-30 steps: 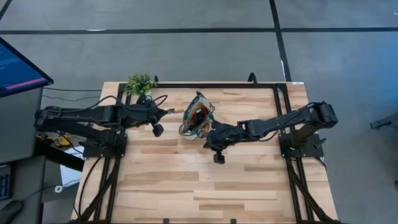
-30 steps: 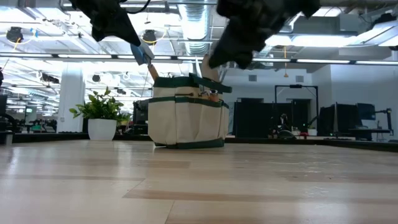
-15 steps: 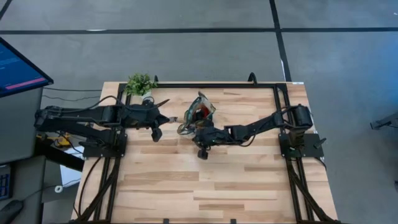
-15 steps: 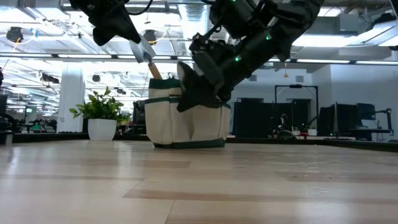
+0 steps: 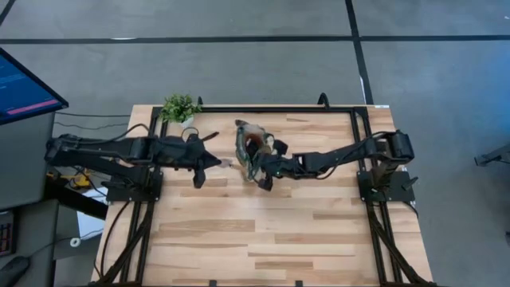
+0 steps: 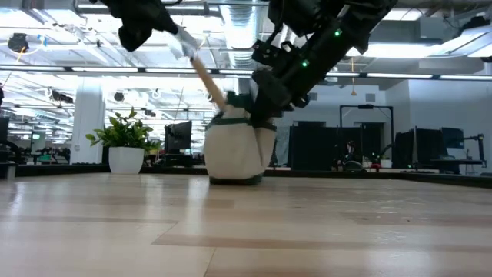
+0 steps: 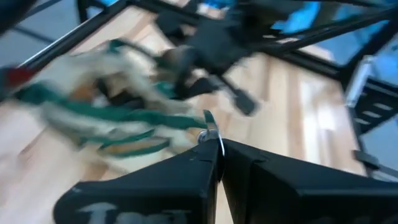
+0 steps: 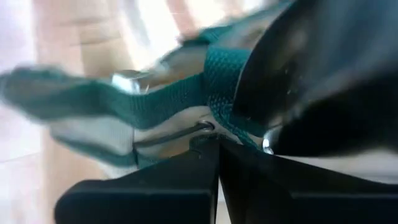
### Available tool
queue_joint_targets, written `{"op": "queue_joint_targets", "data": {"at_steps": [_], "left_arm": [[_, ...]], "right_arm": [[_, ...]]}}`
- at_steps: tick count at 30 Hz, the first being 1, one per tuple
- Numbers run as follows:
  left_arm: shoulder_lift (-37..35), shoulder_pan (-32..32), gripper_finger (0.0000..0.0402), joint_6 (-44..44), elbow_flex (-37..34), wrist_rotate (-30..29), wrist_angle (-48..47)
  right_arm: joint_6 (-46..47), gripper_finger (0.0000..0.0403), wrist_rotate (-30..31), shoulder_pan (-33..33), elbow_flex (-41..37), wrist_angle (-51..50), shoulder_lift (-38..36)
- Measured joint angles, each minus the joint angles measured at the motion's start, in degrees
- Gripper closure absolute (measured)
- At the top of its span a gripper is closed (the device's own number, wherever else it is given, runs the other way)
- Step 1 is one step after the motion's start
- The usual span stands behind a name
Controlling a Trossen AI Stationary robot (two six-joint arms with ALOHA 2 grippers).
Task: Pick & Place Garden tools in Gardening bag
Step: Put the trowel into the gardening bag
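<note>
The beige gardening bag (image 5: 253, 147) with green trim stands on its base at the middle of the table's far half and shows its narrow end in the low view (image 6: 237, 150). My right gripper (image 5: 260, 169) reaches in from the right and is shut at the bag's top rim (image 6: 265, 96). My left gripper (image 5: 213, 162), coming from the left, is shut on a trowel (image 6: 201, 73). The trowel's wooden handle slants down toward the bag's rim. Red and dark tools show inside the bag. My left gripper pinches the trowel's silver blade end (image 7: 211, 132) between its two fingers, high above the table. The trowel slants down from the fingers, its wooden handle (image 6: 209, 83) reaching the bag's rim. My right gripper is shut on the bag's green trim strap (image 8: 214, 102) at the top rim, coming slantwise down from the table's right. The bag's base stays on the table.
A small potted plant (image 5: 181, 108) stands at the far left corner. A black rail frame (image 5: 323, 109) runs along the table's far and side edges. The whole near half of the wooden table (image 5: 263, 239) is bare.
My right gripper has swung down and toward the table's far side at the bag's rim. The bag has turned about on its base, from broadside to end-on in the low view. My left gripper has turned, tipping the trowel so that its handle slants to the bag.
</note>
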Motion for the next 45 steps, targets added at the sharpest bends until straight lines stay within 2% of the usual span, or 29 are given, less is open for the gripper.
{"op": "queue_joint_targets", "data": {"at_steps": [6,11,15,18,22,28,33,38,45], "left_arm": [[0.0,-0.5,0.0400,1.9,0.0,0.4,3.4],[-0.2,-0.4,0.0400,2.8,0.0,-2.2,2.5],[-0.3,0.3,0.0400,2.9,0.0,-7.8,-2.0],[-0.3,0.6,0.0400,2.9,0.0,-12.0,-4.4],[-0.3,1.3,0.0400,4.3,0.0,-13.0,-4.3],[0.4,4.0,0.0400,4.4,-0.1,-11.8,-4.4],[2.0,6.3,0.0400,4.3,0.0,-7.2,-4.1],[4.6,8.2,0.0400,4.2,0.0,-1.4,-3.9],[7.3,9.7,0.0400,4.0,0.0,1.5,-2.8]], "right_arm": [[-1.6,0.0403,0.0,-4.0,0.0,-1.0,-0.3],[-1.1,0.0403,0.0,-5.2,0.0,-9.0,-1.0],[0.3,0.0403,0.0,-4.1,0.0,-16.1,-3.6],[0.4,0.0403,0.0,-2.4,-0.1,-17.6,-6.5],[0.4,0.0403,0.0,0.3,0.0,-17.6,-10.6],[0.4,0.0403,0.3,3.8,0.0,-17.5,-15.8],[0.4,0.0403,3.8,6.1,0.0,-18.3,-18.0],[0.4,0.0403,4.9,6.7,0.0,-18.6,-18.2],[0.4,0.0403,5.0,6.1,0.1,-17.8,-16.7]]}}
